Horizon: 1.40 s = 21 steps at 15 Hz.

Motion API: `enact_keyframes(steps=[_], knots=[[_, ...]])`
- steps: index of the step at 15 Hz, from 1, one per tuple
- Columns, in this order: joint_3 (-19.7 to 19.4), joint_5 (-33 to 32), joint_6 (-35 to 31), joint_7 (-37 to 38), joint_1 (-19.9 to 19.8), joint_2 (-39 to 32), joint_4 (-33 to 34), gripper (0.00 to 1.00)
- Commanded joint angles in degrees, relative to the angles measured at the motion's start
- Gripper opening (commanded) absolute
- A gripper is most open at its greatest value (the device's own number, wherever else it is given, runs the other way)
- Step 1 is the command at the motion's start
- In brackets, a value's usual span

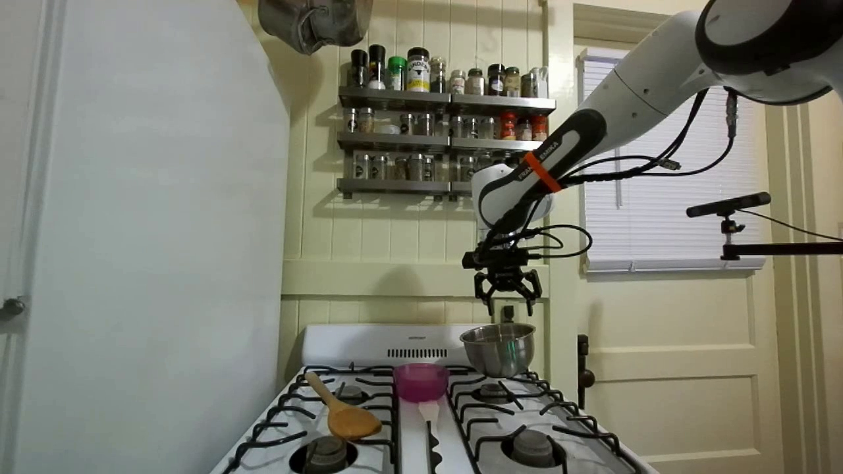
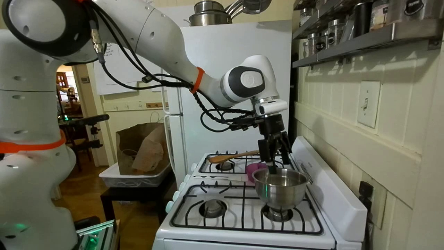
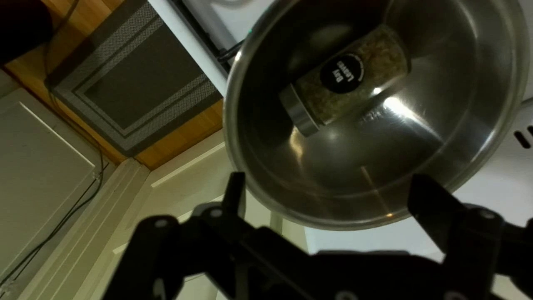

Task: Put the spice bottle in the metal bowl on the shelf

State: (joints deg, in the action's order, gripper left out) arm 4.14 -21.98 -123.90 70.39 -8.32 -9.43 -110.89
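Observation:
The spice bottle (image 3: 374,58), a clear jar labelled Bay Leaves with a silver lid, lies on its side inside the metal bowl (image 3: 510,71) in the wrist view. The bowl's walls hide it in both exterior views. The shiny steel bowl (image 1: 499,353) stands over a back burner, also in an exterior view (image 2: 281,193). The dark metal shelf (image 1: 395,99) with spice jars is on the wall, also in an exterior view (image 2: 364,42). My gripper (image 1: 510,311) is open with nothing between its fingers. It points down just above the bowl, also in the wrist view (image 3: 327,179).
A pink cup (image 1: 421,383), a wooden spoon (image 1: 352,421) and a white-headed utensil (image 1: 429,413) lie on the stove (image 2: 229,234). Its back panel (image 1: 329,345) rises behind the bowl. The white fridge (image 2: 236,86) stands beside the stove. Pots (image 2: 208,15) sit on top of the fridge.

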Motion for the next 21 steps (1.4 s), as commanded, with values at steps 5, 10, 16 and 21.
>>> enact_keyframes(steps=[5, 10, 16, 21], knots=[[-4.8, 0.2, 0.7, 3.9, 4.6, -1.0, 1.0, 1.00], [-7.2, 0.4, 0.4, 14.8, 7.5, -2.4, 1.2, 1.00], [-7.9, 0.6, 3.6, 26.5, 10.1, -5.1, 2.4, 1.00], [-8.7, 0.5, 1.3, 31.3, 10.4, -7.0, 2.0, 1.00]])
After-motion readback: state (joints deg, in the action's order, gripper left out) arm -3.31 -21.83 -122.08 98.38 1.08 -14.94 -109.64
